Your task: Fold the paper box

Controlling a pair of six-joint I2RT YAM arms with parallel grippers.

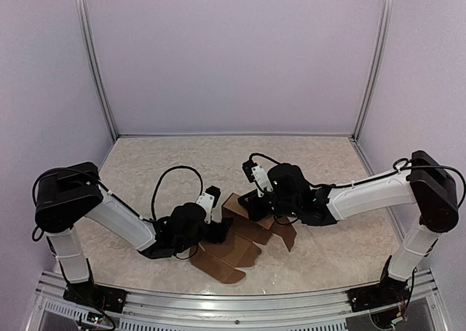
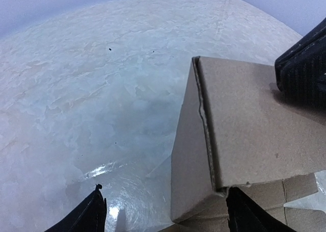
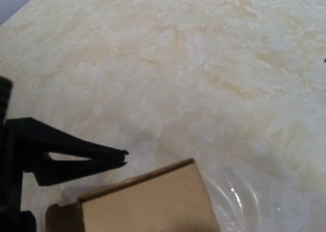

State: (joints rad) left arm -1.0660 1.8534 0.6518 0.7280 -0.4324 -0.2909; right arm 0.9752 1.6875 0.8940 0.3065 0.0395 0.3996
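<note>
The paper box (image 1: 244, 245) is brown cardboard lying half-folded between the two arms, with flaps spread toward the near edge. My left gripper (image 1: 217, 233) sits at its left side. In the left wrist view it (image 2: 168, 214) stands open, with a raised corner of the box (image 2: 239, 125) between the fingers (image 2: 92, 215), untouched on the left. My right gripper (image 1: 256, 204) is at the box's far panel, and its black body (image 2: 305, 63) sits on that panel's edge. In the right wrist view the panel (image 3: 147, 204) hides the right gripper's fingertips. Whether they pinch the cardboard does not show.
The beige marbled tabletop (image 1: 182, 164) is enclosed by pale walls and metal corner posts (image 1: 95, 62). A black finger of the left gripper (image 3: 76, 158) pokes in from the left of the right wrist view. A metal rail (image 1: 218, 309) runs along the near edge.
</note>
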